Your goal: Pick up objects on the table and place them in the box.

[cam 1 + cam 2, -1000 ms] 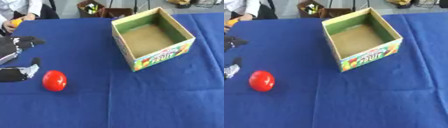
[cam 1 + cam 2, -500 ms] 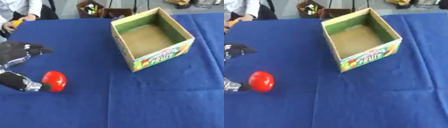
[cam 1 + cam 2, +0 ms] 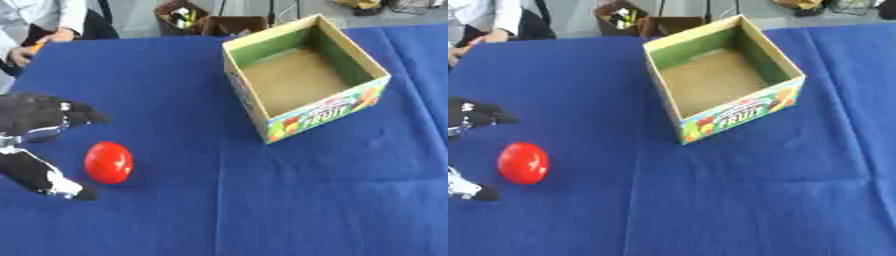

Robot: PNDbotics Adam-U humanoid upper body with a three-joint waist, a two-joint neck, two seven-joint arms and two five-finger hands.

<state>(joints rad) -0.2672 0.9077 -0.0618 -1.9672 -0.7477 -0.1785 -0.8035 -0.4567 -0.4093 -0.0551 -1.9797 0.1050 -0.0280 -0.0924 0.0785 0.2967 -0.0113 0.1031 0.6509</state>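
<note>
A red tomato-like fruit (image 3: 108,162) is lying on the blue tablecloth (image 3: 262,200) near the table's left edge, toward the front. The robot's left hand (image 3: 39,120) is reaching in from that left edge and is spread open around the fruit: its fingers (image 3: 77,114) are pointing out over the cloth just behind the fruit, while its thumb (image 3: 44,176) is stretching along the cloth just in front and to the left of it. Neither seems to be touching the fruit, which is sitting in the gap between them, though the gap at the thumb is too narrow to judge.

The cardboard fruit box (image 3: 308,116) is standing open and upright toward the table's far right, well apart from the fruit, with its printed side facing the front. Its brown floor is showing bare. The right hand is showing in neither view.
</note>
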